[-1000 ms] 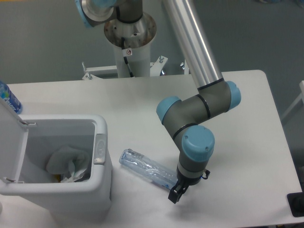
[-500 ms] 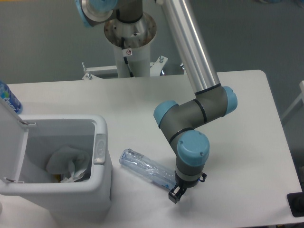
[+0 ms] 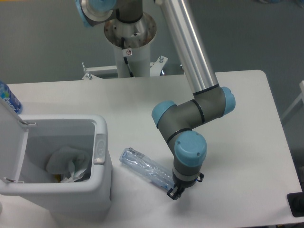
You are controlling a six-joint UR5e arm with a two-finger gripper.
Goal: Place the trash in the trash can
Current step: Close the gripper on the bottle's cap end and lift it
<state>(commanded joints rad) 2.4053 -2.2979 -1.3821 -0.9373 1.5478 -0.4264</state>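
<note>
Standing at the table: white table (image 3: 247, 142), one arm, one fixed overhead view.
Arm: silver tube comes down from the top, bends through grey joints with blue caps (image 3: 190, 148), wrist pointing down at the table near its front edge.
Claw: claw (image 3: 173, 192) small and dark, sits right at the near end of the crushed bottle; looks to be touching it, but fingers mostly hidden under the wrist, so cannot tell if they are apart, together or clamped.
Crushed bottle: crushed bottle (image 3: 145, 167) clear plastic with bluish tint, flattened, lying on its side on the table, running diagonally from just beside the trash can's right wall down to the claw.
Trash can: trash can (image 3: 102, 190) boxy, white-grey, front left corner of the table; flip lid (image 3: 12, 147) swung up and open on the left side; oval grey push button (image 3: 99, 148) on the right rim.
Inside the can: crumpled white wrapper (image 3: 66, 161) lying at the bottom, with other scraps beside it too small to make out.
Upright bottle: upright bottle (image 3: 8, 99) blue-labelled, at the far left edge behind the lid, only partly in view.
Background: arm's round base on a white pedestal (image 3: 130, 42) behind the table, grey floor around.
</note>
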